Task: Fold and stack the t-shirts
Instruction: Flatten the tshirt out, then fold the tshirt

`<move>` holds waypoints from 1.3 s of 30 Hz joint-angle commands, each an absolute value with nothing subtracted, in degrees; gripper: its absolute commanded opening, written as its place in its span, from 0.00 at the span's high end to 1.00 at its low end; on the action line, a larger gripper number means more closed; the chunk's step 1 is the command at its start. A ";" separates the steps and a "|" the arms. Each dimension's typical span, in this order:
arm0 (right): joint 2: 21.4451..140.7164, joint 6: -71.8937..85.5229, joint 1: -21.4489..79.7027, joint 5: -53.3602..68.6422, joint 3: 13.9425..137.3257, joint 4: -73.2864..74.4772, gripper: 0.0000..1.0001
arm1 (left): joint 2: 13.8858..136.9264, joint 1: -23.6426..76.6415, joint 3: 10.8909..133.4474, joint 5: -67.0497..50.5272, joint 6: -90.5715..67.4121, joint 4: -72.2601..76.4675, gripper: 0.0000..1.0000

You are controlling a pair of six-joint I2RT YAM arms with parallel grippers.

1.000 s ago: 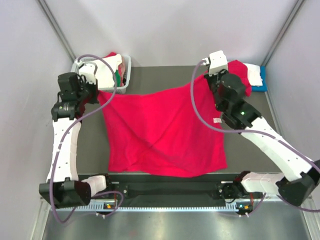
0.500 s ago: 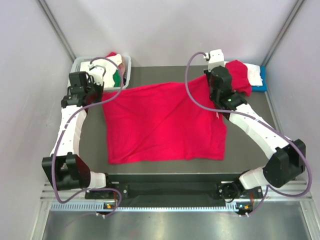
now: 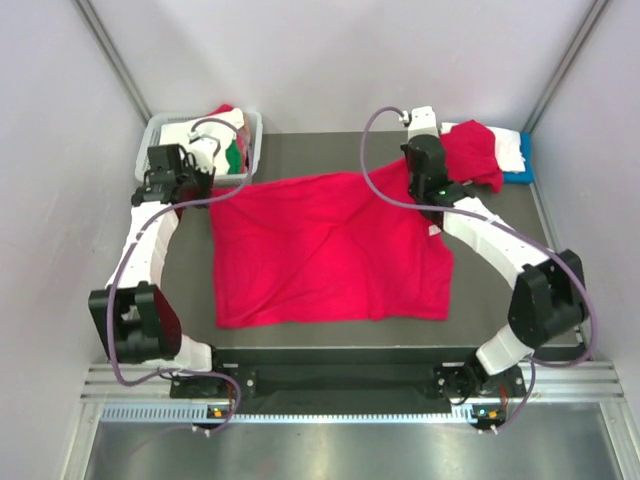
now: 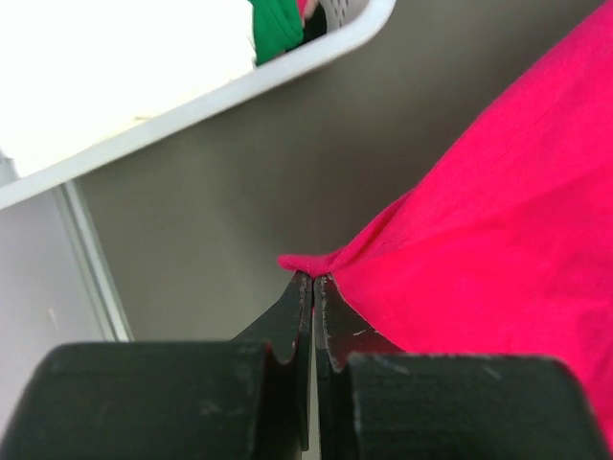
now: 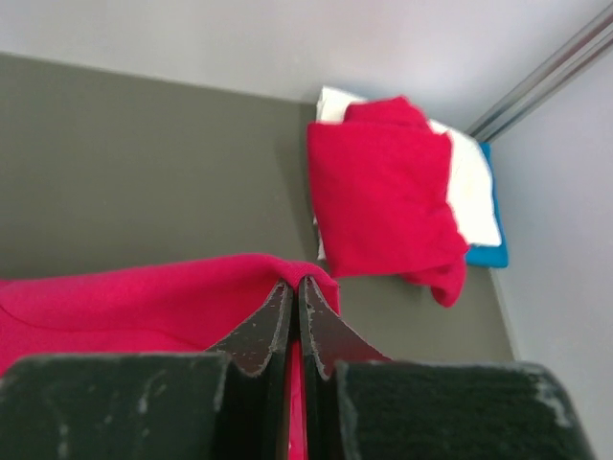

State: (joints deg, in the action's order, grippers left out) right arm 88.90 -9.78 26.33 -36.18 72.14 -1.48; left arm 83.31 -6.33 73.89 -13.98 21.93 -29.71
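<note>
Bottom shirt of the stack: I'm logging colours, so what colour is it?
The bottom shirt is blue, clearest in the right wrist view.

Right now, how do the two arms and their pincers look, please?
The left arm and right arm have white link shells with black joint housings. A thin mauve cable loops along each. The left pincer and right pincer have flat black fingers, tapering to thin tips, with scuffed pale marks.

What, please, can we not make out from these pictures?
Inside the tub: top view, the left arm covers part; left wrist view, glare whitens it.
Stack count: the folded red shirt covers most of the white shirt and blue shirt, top and right wrist views.
The spread red t-shirt: collar and sleeves cannot be told; wrist views sit too close.
</note>
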 commanded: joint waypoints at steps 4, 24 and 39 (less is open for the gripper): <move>99.48 -4.05 22.50 -33.14 79.97 -0.71 1.00 | 97.28 -6.68 76.28 -9.85 24.61 -27.15 1.00; 97.04 3.60 23.11 -30.58 74.37 2.28 1.00 | 102.93 -10.64 83.69 -15.73 19.42 -29.27 1.00; 82.71 13.17 32.43 -36.21 59.24 14.85 1.00 | 87.37 -10.72 71.98 -17.49 25.58 -35.76 1.00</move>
State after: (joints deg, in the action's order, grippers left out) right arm 84.66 8.27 31.22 -33.52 59.29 10.20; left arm 89.69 -10.37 70.46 -15.73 23.70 -32.58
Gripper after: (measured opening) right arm 0.009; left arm 0.013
